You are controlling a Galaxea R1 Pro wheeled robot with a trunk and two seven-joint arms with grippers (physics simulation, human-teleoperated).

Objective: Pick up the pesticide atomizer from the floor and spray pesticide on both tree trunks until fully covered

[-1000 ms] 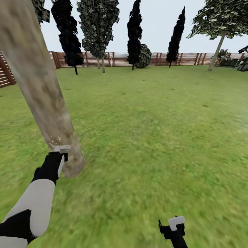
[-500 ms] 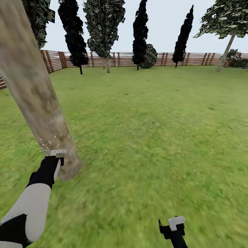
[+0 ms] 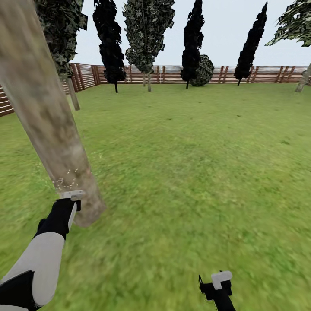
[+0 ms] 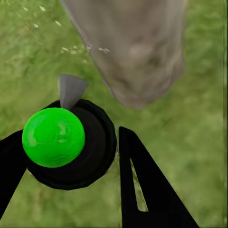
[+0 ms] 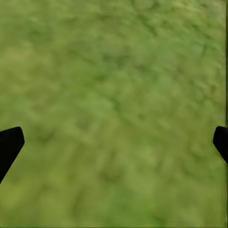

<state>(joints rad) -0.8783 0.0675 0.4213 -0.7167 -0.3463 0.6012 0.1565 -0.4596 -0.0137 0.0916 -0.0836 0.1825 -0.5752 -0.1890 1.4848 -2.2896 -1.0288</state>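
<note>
- Garden lawn (image 3: 194,172): blurry green grass running out to a brown slat fence (image 3: 268,74) at the far edge; dark column-shaped trees (image 3: 192,39) stand along it.
- Tree trunk (image 3: 43,108): thick, mottled grey-beige, leaning across the head view's left side, its base meeting the grass just beside the left arm. In the left wrist view the trunk's foot (image 4: 137,52) sits close ahead of the atomizer.
- Left arm (image 3: 41,259): white and black, reaching toward the trunk base.
- Left gripper (image 4: 71,147): black fingers (image 4: 142,185) pinching the pesticide atomizer (image 4: 66,142), a round black body with a bright green cap and a grey nozzle aimed at the trunk.
- Right gripper (image 5: 114,142): low over bare grass, well apart from the trunk; fingertips (image 5: 9,142) spread wide at the frame's edges, nothing between them.
- Pesticide (image 3: 67,177): tiny white specks on the lower trunk, just above the left gripper's tip.
</note>
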